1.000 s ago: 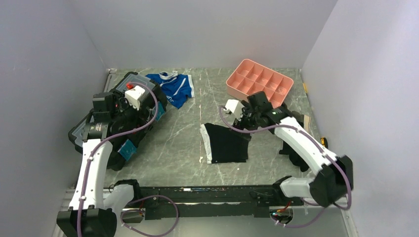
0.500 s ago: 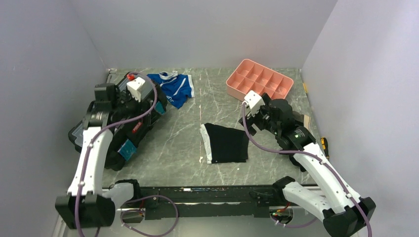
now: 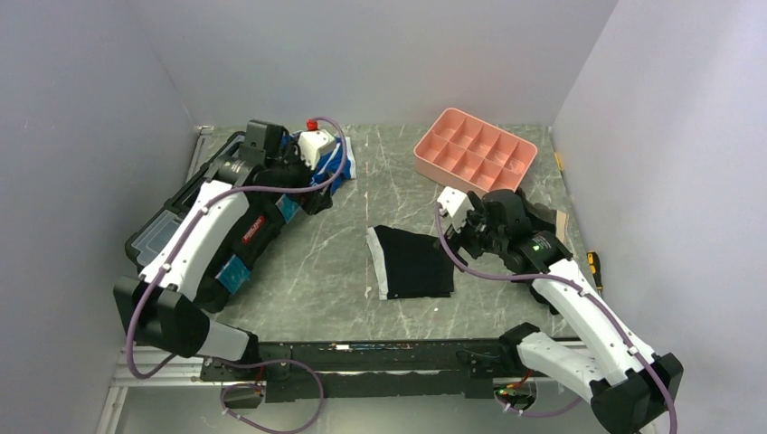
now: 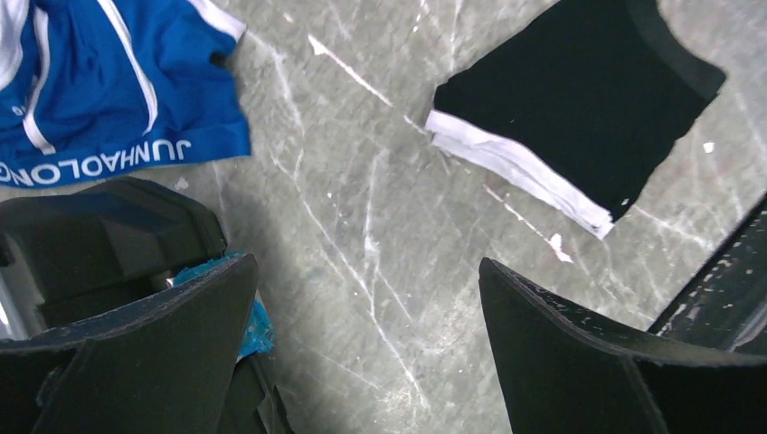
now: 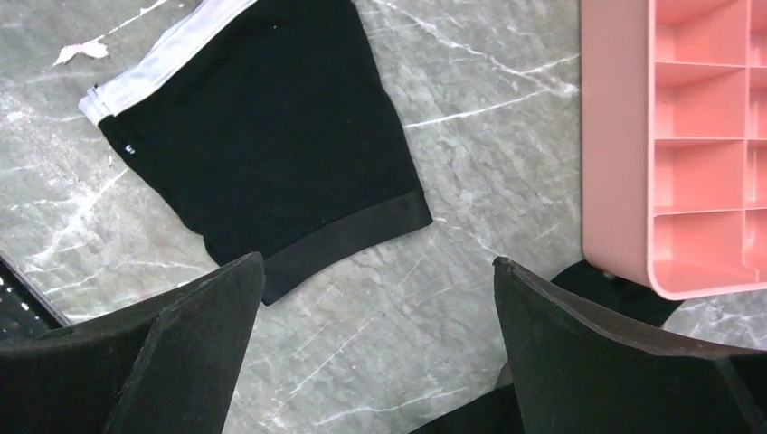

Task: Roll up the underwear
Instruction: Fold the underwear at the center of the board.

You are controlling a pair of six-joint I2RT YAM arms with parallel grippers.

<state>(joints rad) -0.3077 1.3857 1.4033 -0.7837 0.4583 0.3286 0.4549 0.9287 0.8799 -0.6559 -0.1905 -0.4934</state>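
The black underwear [image 3: 414, 262] lies flat and folded on the marble table, white stripe along its left edge. It shows in the left wrist view [image 4: 579, 99] and in the right wrist view [image 5: 262, 136]. My right gripper [image 3: 463, 233] hovers just right of it, open and empty; in its wrist view [image 5: 375, 271] the jaws stand wide over bare table beside the waistband. My left gripper [image 3: 312, 185] is open and empty at the back left, above the table between the blue briefs and the underwear, as its wrist view [image 4: 366, 271] shows.
Blue-and-white briefs [image 3: 317, 163] lie at the back left, partly under my left arm. A pink compartment tray [image 3: 475, 151] stands at the back right. A black toolbox [image 3: 194, 240] sits along the left wall. Walls enclose three sides.
My left arm swung from over the toolbox toward the back centre, above the blue briefs. My right gripper moved only slightly, near the underwear's right edge. The underwear has not moved.
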